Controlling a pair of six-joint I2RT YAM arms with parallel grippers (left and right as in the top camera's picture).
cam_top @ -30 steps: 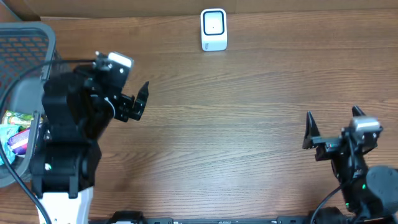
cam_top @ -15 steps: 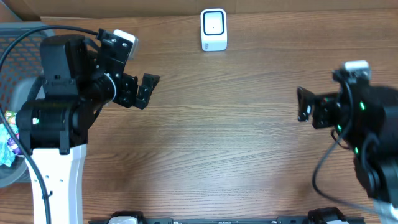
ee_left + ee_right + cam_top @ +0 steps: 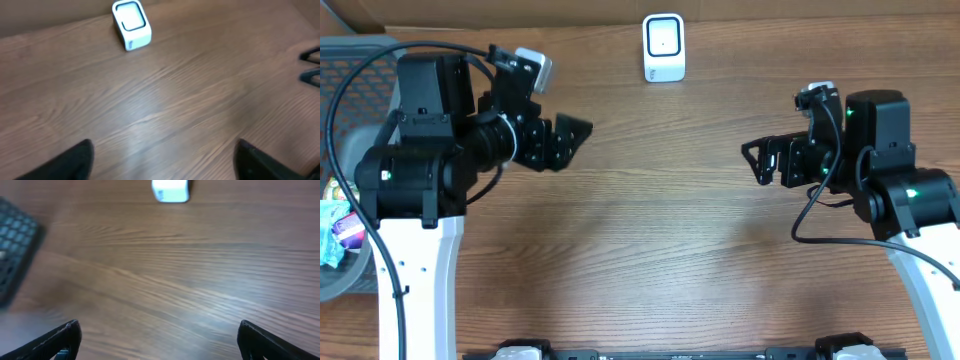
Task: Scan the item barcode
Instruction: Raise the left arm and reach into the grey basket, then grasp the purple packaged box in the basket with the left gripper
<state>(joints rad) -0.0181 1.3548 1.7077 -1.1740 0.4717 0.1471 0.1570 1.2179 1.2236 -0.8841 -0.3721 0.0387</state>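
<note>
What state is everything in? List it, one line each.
Scanner: upright at the far edge of the table, untouched.
Left gripper: open, empty, above the table.
Right gripper: open, empty, above the table.
Basket: at the left edge, packets inside.

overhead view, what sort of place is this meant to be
Probably a mock shop checkout on a wooden table: a small white scanner stands at the far edge, and a grey mesh basket at the left holds packaged goods.
</note>
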